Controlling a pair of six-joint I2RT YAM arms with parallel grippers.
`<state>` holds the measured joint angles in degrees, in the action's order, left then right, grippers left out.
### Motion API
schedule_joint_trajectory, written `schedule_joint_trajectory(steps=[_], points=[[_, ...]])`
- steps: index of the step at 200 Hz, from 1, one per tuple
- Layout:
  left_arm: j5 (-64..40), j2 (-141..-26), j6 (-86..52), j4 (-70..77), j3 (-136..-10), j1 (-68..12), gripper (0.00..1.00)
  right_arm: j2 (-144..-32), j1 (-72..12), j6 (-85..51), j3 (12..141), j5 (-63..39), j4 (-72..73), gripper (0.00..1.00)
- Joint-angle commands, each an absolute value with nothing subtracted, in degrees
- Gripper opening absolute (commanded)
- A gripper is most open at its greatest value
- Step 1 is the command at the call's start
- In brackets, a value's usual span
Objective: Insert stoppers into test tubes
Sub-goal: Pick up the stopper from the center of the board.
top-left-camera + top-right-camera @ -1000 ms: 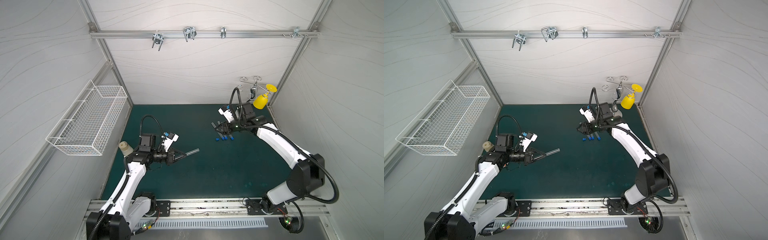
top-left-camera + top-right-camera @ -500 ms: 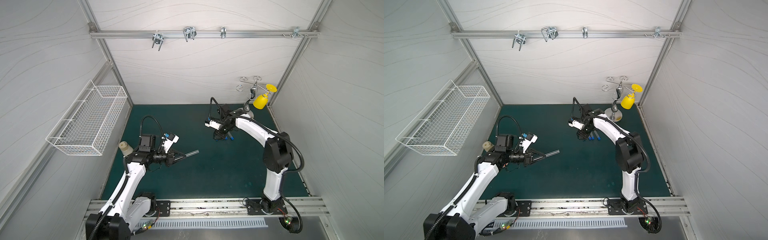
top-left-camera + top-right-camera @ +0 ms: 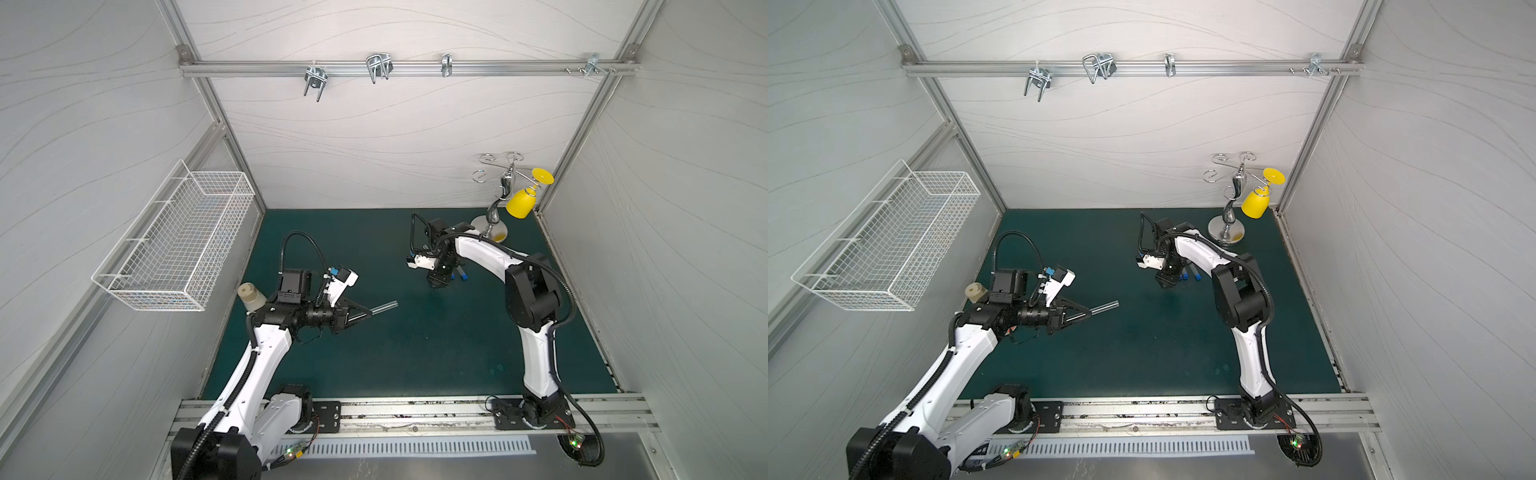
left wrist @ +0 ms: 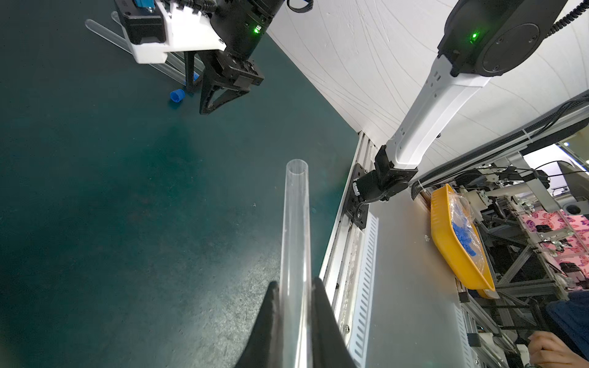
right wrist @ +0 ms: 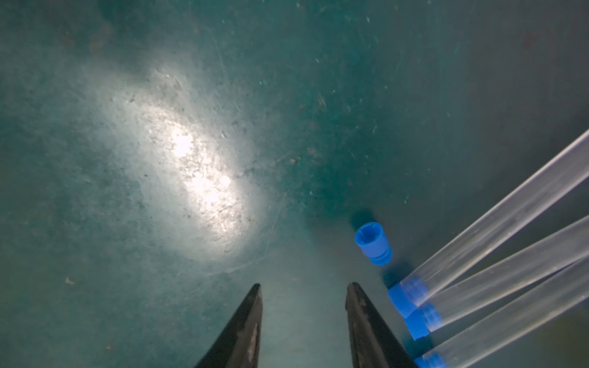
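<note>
My left gripper [image 4: 294, 283] is shut on a clear test tube [image 4: 296, 223], held level over the mat with its open mouth toward the right arm. In both top views the tube [image 3: 383, 307] [image 3: 1105, 306] sticks out past the fingertips. My right gripper [image 5: 304, 286] is open and holds nothing, pointing down just above the mat. A loose blue stopper [image 5: 373, 243] lies beside one fingertip [image 5: 357, 299]. Right next to it lie three test tubes [image 5: 510, 223], each with a blue stopper [image 5: 404, 299] in its mouth. In a top view their blue ends [image 3: 462, 274] peek out beside the right gripper [image 3: 437, 284].
A cream-capped bottle [image 3: 249, 295] stands behind the left arm by the left wall. A wire basket [image 3: 178, 245] hangs on that wall. A silver stand [image 3: 492, 226] carrying a yellow cup [image 3: 521, 203] occupies the back right corner, close behind the right arm.
The right arm has folded its elbow upright and carried its open gripper a little left and forward, off the capped tubes. The left arm and its tube have not moved.
</note>
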<state>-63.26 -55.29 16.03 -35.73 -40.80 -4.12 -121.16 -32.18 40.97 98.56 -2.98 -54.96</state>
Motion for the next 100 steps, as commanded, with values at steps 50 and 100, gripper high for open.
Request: schedule_joint_trajectory(steps=[50,100], points=[[-62.9,-54.4,18.1,-36.7,-43.8,-4.2,0.0,-125.7,-32.0,47.3,102.9,-0.9,-54.8,0.46],[-62.8,-54.6,18.4,-36.9,-43.9,-4.3,0.0,-128.2,-31.2,46.7,105.0,-1.8,-55.2,0.45]])
